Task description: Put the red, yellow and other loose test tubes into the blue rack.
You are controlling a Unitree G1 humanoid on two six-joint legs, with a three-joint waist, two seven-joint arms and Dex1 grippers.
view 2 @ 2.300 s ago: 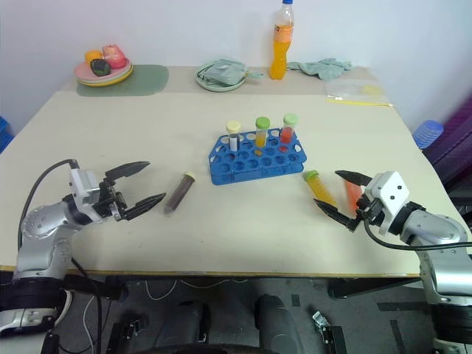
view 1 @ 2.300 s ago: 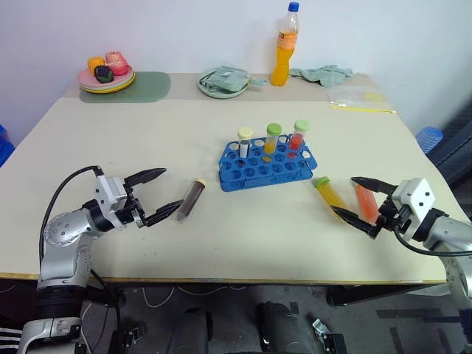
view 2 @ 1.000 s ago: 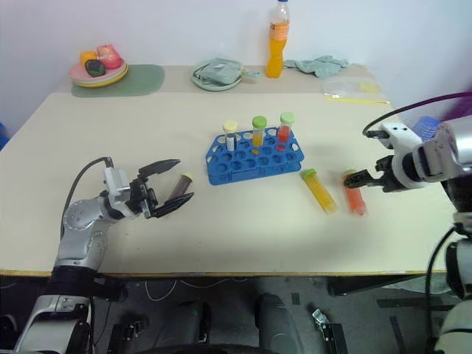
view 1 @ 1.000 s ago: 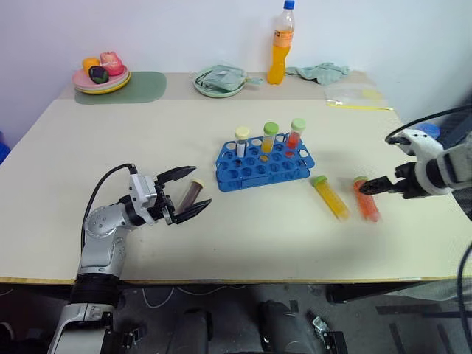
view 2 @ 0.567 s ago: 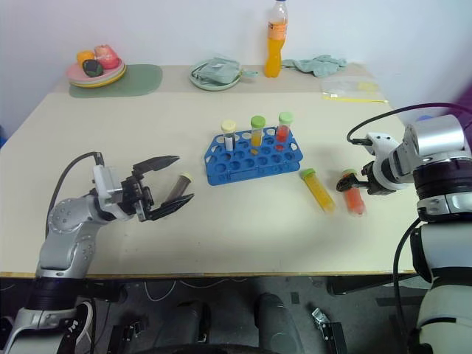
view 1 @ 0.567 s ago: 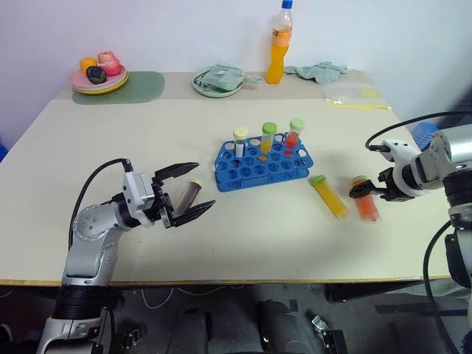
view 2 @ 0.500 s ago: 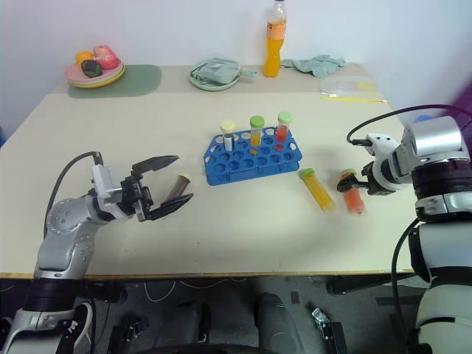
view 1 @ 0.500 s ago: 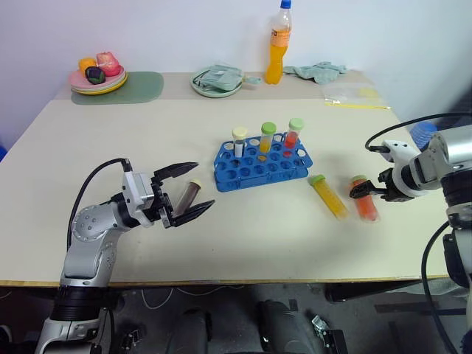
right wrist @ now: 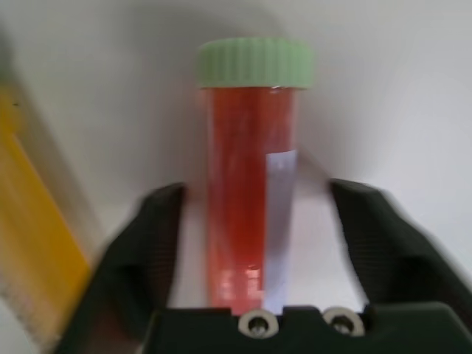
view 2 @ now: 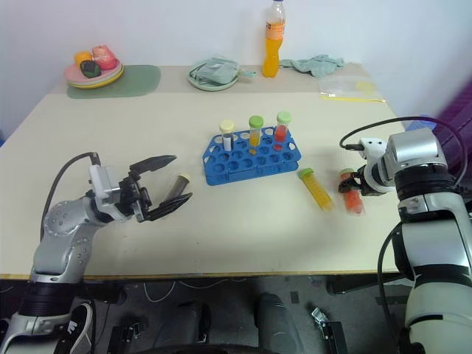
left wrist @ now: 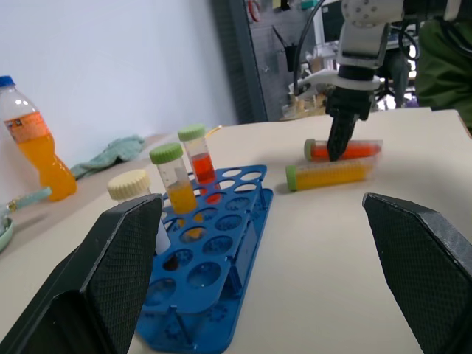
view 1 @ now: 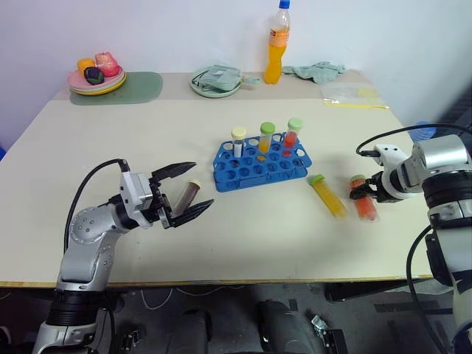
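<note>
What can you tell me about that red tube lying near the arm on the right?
The red test tube is a clear tube of red-orange liquid with a pale green screw cap and a small white label. It lies flat on the table, beside the yellow tube. The right gripper straddles it, one finger on each side.

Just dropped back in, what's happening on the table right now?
The right gripper is down over the red tube, a finger on either side with gaps showing, so no grip yet. The yellow tube lies beside it. The left gripper is open well above the dark tube, which lies on the table. Three tubes stand in the blue rack.
</note>
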